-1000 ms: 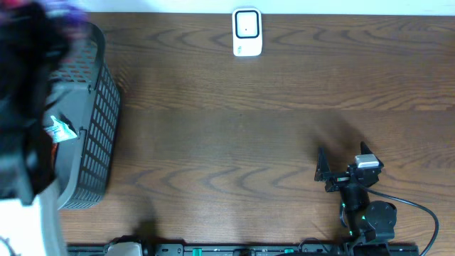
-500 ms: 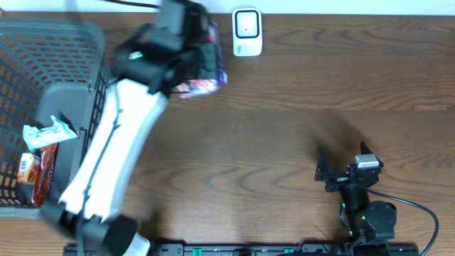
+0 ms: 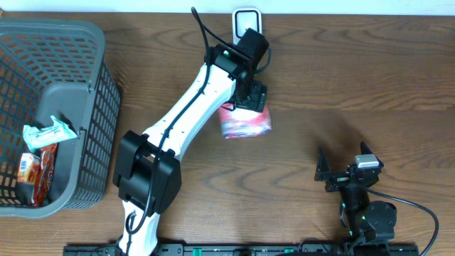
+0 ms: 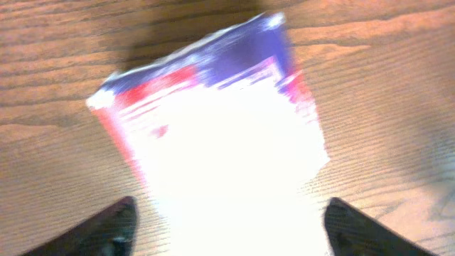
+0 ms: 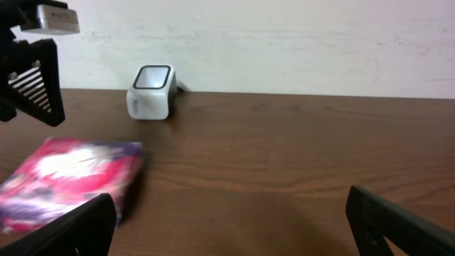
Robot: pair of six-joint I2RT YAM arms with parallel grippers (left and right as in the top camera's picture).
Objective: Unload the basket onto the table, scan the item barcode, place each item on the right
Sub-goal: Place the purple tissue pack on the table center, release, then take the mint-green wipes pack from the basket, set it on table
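Your left pincer [image 4: 231,208] is released: its two fingers [image 4: 117,227] stand wide apart and grasp nothing. It hangs above the pink, red and purple packet [image 3: 245,122]. From the right wrist camera you can see open air between the pincer and the packet, so they are apart. The packet is still falling to the desk [image 3: 341,78], about mid-width, on the near side of the white scanner [image 5: 151,92] and a little apart from it. The scanner stands at the far edge of the desk, and from overhead the left arm partly hides it. In the left wrist camera the packet is blurred and washed out, so you cannot read any print or barcode on it. Your right pincer [image 3: 343,162] is also released, jaws spread wide with nothing between them. It sits at the near right of the desk, well apart from the packet. At the far left stands the grey basket [image 3: 53,28], with a white packet [image 3: 50,131] and a red packet [image 3: 39,167] inside.
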